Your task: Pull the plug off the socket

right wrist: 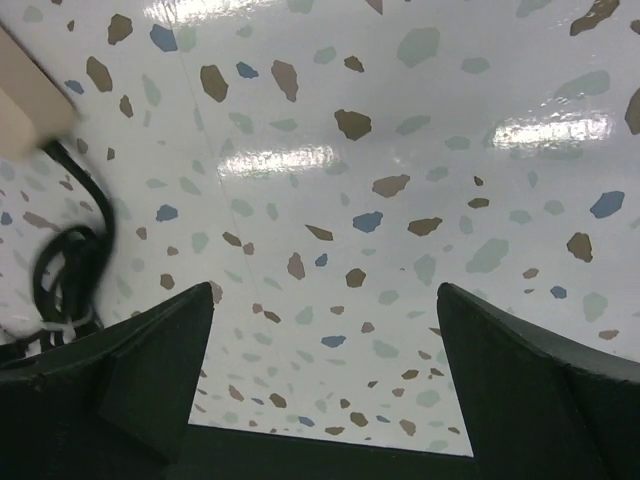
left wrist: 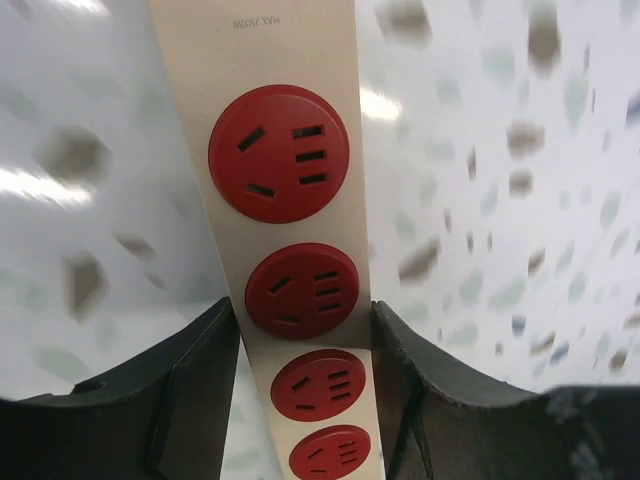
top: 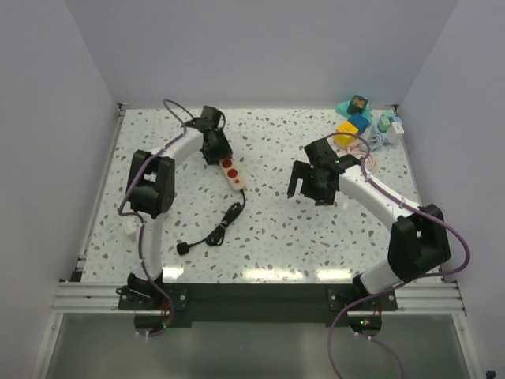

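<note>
The socket (top: 233, 175) is a cream-white power strip with round red outlets, lying left of the table's middle. My left gripper (top: 215, 154) is shut on its far end. In the left wrist view both fingers (left wrist: 200, 380) press the sides of the strip (left wrist: 290, 60), and all the red outlets in view are empty. The strip's black cord (top: 225, 225) runs toward me in a bundle and ends in the small black plug (top: 185, 248), which lies loose on the table. My right gripper (top: 304, 185) is open and empty above bare table (right wrist: 325, 300), with the strip's end (right wrist: 25, 105) and cord (right wrist: 65, 270) to its left.
Coloured blocks (top: 355, 122) are piled in the back right corner, with a thin pink cable (top: 369, 158) and a light-blue cable (top: 379, 140) beside them. A small white object (top: 130, 227) lies at the table's left edge. White walls enclose the table.
</note>
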`<state>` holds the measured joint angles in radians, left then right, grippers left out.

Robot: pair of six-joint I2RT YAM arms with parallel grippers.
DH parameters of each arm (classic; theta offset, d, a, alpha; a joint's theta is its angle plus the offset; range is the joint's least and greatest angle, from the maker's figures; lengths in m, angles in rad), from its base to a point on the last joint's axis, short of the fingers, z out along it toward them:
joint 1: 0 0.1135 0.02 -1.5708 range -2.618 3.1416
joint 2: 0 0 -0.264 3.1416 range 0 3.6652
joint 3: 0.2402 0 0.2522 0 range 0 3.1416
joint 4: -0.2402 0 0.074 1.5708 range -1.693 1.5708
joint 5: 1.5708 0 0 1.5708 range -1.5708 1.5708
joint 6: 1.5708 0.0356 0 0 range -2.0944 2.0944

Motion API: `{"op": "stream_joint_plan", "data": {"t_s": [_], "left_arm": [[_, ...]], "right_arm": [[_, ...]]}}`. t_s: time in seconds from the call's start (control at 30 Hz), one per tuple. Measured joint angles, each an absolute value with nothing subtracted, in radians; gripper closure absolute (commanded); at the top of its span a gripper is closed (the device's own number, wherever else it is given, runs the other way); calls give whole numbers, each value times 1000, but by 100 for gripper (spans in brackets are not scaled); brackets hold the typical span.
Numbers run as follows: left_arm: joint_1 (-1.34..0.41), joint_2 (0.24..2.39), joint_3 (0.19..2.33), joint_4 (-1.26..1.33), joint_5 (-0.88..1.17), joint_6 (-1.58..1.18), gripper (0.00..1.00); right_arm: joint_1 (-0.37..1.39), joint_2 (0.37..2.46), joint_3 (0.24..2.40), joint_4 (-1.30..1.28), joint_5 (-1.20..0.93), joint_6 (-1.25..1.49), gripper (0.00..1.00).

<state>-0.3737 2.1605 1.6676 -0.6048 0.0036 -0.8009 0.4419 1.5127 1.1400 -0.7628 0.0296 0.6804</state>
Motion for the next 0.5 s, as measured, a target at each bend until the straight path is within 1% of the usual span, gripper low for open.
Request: {"op": "stream_joint_plan", "data": {"t_s": [0.03, 0.2, 0.37, 0.5], "left_arm": [[-326, 2206, 1747, -605, -9, -796, 100], [-91, 2327, 1951, -580, -13, -824, 100], [108, 2368, 1970, -467, 18, -970, 100], [196, 2394, 1950, -324, 19, -1133, 100]], "right_arm": [[442, 1519, 1140, -757, 24, 675, 3], [440, 1576, 1140, -731, -22, 642, 3], [438, 1636, 1160, -707, -55, 604, 3], [437, 1676, 1190, -679, -78, 580, 2]]}}
